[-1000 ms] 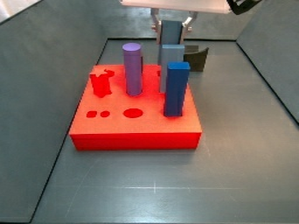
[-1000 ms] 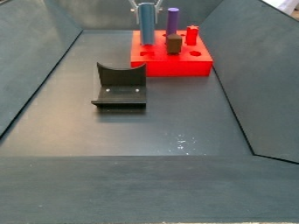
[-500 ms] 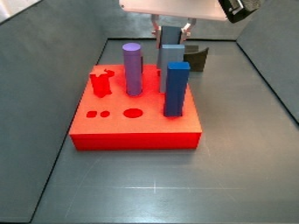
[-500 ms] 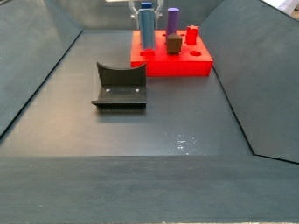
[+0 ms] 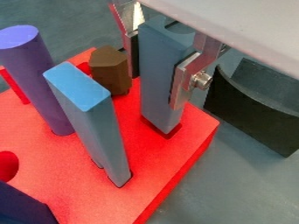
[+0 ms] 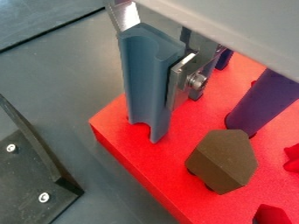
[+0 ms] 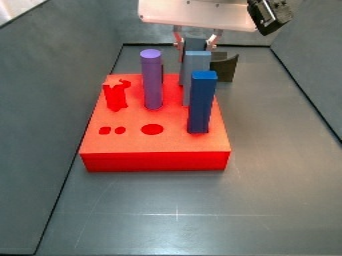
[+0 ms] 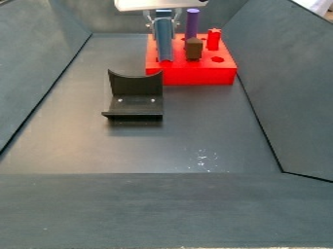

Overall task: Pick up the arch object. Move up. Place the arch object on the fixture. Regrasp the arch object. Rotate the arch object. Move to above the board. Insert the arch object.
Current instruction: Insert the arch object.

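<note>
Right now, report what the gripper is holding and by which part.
The gripper is shut on the arch object, a grey-blue block standing upright in the board. The fingers clamp its upper part, with its lower end at the board's surface.

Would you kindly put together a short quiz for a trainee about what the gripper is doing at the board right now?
1. True or false: the gripper is shut on the purple cylinder.
2. Where is the lower end of the arch object? A: on the fixture. B: at the top of the board, near its edge. C: on the bare floor.
3. Which dark part of the rig stands on the floor apart from the board?

Key: 1. False; it clamps the arch object, held upright. 2. B. 3. The fixture.
</note>
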